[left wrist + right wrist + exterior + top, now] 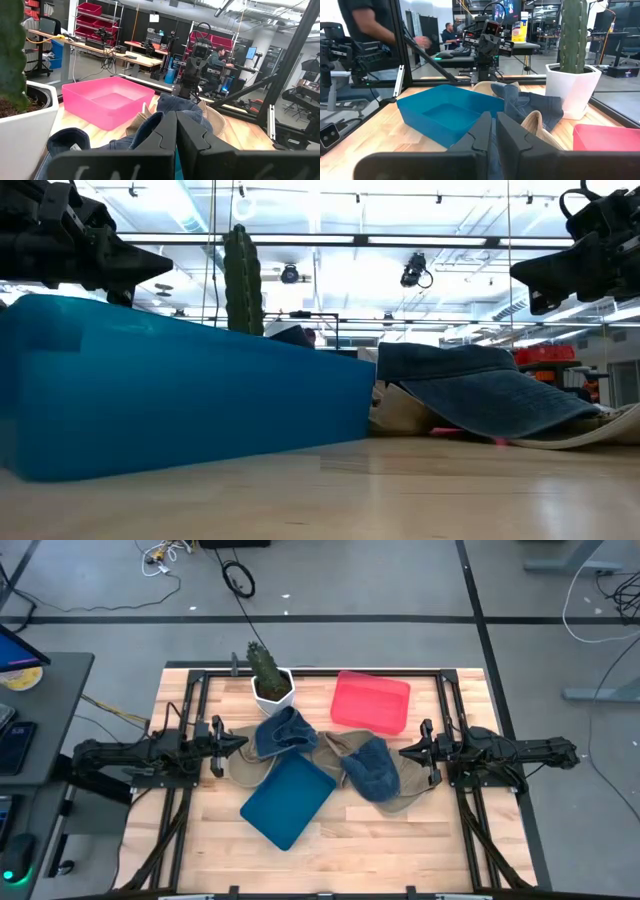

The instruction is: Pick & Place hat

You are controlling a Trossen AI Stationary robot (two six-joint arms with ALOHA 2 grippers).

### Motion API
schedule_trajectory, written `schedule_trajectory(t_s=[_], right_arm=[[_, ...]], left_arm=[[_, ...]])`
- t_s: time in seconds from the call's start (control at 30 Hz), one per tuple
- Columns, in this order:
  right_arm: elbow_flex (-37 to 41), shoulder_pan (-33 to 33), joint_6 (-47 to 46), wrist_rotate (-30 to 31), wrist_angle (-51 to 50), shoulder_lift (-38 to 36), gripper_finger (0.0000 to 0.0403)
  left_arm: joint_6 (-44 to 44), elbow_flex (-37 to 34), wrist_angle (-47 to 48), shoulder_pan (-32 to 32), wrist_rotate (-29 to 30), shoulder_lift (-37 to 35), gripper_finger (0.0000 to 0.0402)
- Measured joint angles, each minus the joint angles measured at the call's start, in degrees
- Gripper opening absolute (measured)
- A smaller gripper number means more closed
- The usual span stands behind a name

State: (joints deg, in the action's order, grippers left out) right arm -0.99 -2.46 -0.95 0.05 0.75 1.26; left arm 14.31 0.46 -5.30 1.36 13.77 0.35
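Observation:
Two denim-and-tan hats lie crumpled on the table. The left hat (285, 732) rests beside the cactus pot. The right hat (373, 770) (480, 395) lies brim-down between the two bins. My left gripper (240, 743) (176, 130) hovers shut at the left hat's left side, above the table (165, 265). My right gripper (402, 751) (492, 130) hovers shut at the right hat's right side, also raised (515, 272). Neither touches a hat.
A blue bin (288, 800) (445, 112) sits near the table's front, a pink bin (371, 701) (107, 100) toward the far edge. A white pot with a cactus (270, 680) stands far-left of centre. Bare wood shows along the near edge. A person (370, 20) is beyond the table.

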Motion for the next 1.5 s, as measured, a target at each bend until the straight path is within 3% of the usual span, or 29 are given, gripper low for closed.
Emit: schedule_trajectory(t_s=[1.5], right_arm=[[0.0,0.0,-0.01,-0.02,0.0,0.01,0.0032]], left_arm=[[0.0,0.01,-0.03,-0.01,1.02,0.02,0.0005]])
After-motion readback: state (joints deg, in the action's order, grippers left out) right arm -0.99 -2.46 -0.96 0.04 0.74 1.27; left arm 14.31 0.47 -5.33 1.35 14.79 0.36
